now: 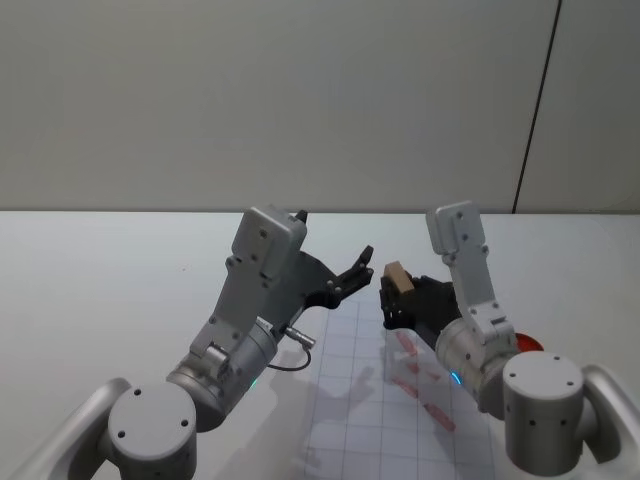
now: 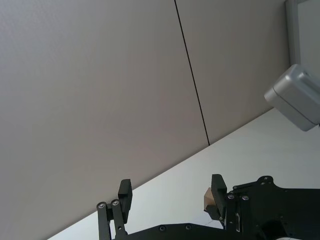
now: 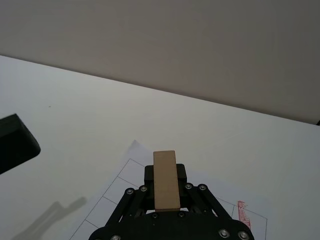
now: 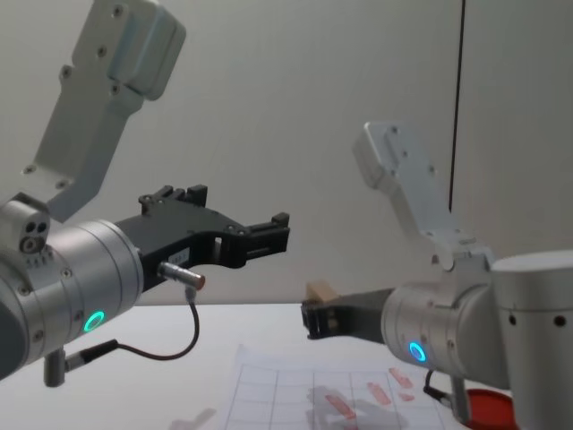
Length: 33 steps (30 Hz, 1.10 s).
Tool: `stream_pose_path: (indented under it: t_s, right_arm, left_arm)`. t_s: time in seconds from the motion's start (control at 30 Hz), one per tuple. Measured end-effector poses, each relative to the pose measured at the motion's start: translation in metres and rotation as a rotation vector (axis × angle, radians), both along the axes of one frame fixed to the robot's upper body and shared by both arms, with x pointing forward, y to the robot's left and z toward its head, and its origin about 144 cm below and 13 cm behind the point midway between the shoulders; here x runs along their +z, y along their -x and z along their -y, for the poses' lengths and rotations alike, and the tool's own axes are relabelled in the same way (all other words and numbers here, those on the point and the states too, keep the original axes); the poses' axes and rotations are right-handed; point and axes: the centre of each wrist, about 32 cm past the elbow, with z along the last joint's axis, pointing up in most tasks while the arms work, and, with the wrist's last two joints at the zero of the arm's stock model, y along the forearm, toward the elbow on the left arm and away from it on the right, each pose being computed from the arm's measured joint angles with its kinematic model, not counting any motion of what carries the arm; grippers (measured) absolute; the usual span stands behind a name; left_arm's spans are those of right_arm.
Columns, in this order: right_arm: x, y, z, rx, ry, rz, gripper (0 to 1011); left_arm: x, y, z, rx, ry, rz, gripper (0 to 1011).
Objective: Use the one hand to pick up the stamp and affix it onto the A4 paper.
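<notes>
The tan wooden stamp (image 1: 396, 276) is held in the air above the A4 paper (image 1: 380, 420), with my right gripper (image 1: 394, 297) shut on it. In the right wrist view the stamp (image 3: 166, 180) stands up between the black fingers over the gridded sheet (image 3: 115, 200). From the chest the stamp (image 4: 320, 291) pokes up from the right gripper (image 4: 313, 319), well above the paper (image 4: 295, 399) with its red marks. My left gripper (image 1: 358, 268) hangs open in the air left of the stamp, its fingers (image 2: 125, 192) spread apart.
A red ink pad (image 1: 527, 344) lies on the white table at the right, partly behind my right arm; from the chest it (image 4: 488, 408) sits low right. A grey wall stands behind the table.
</notes>
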Motion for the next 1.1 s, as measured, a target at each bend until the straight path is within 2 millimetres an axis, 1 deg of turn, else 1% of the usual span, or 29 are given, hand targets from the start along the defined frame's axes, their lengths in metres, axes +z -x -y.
stream_pose_path:
  t_s: [0.43, 0.7, 1.1]
  right_arm:
    - [0.007, 0.005, 0.003, -0.051, 0.008, 0.016, 220]
    - [0.012, 0.01, 0.009, -0.136, 0.027, -0.036, 220]
    - [0.029, 0.021, 0.019, -0.279, 0.048, -0.126, 220]
  left_arm:
    - [0.0, 0.0, 0.0, 0.0, 0.0, 0.0, 1002]
    - [0.0, 0.0, 0.0, 0.0, 0.0, 0.0, 1002]
    - [0.0, 0.0, 0.0, 0.0, 0.0, 0.0, 1002]
